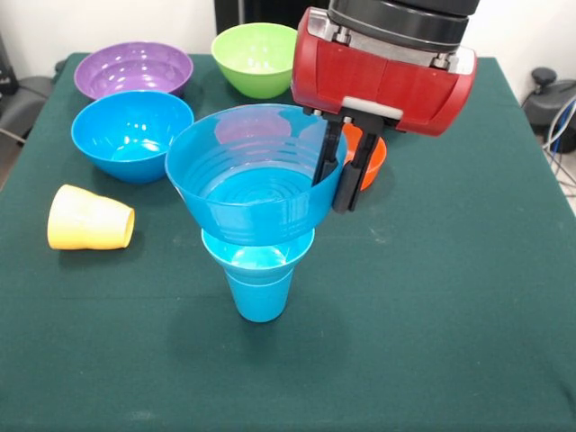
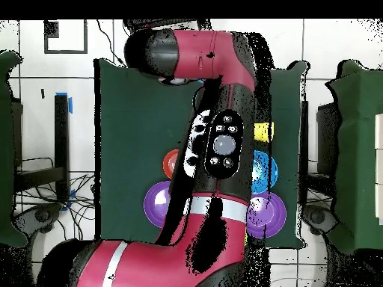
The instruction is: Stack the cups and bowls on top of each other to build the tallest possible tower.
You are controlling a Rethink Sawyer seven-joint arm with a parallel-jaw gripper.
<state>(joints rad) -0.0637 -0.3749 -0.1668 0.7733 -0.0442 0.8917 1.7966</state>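
Observation:
The tower stands mid-table: a sky-blue cup [image 1: 258, 295] holds a small blue bowl [image 1: 258, 249] in its mouth, and a large blue bowl [image 1: 243, 184] is held in the air above that. My gripper [image 1: 333, 194] comes down from above and is shut on the large bowl's right rim, one finger inside and one outside. The pale yellow cup [image 1: 90, 219] lies on its side at the left and also shows in the overhead view [image 2: 263, 132]. In the overhead view my arm hides the tower and the gripper.
A third blue bowl [image 1: 132, 133], a purple bowl [image 1: 133, 70] and a lime green bowl [image 1: 256, 58] stand at the far left and middle. An orange bowl [image 1: 376, 164] sits just behind my fingers. Overhead shows a second purple bowl [image 2: 158, 203].

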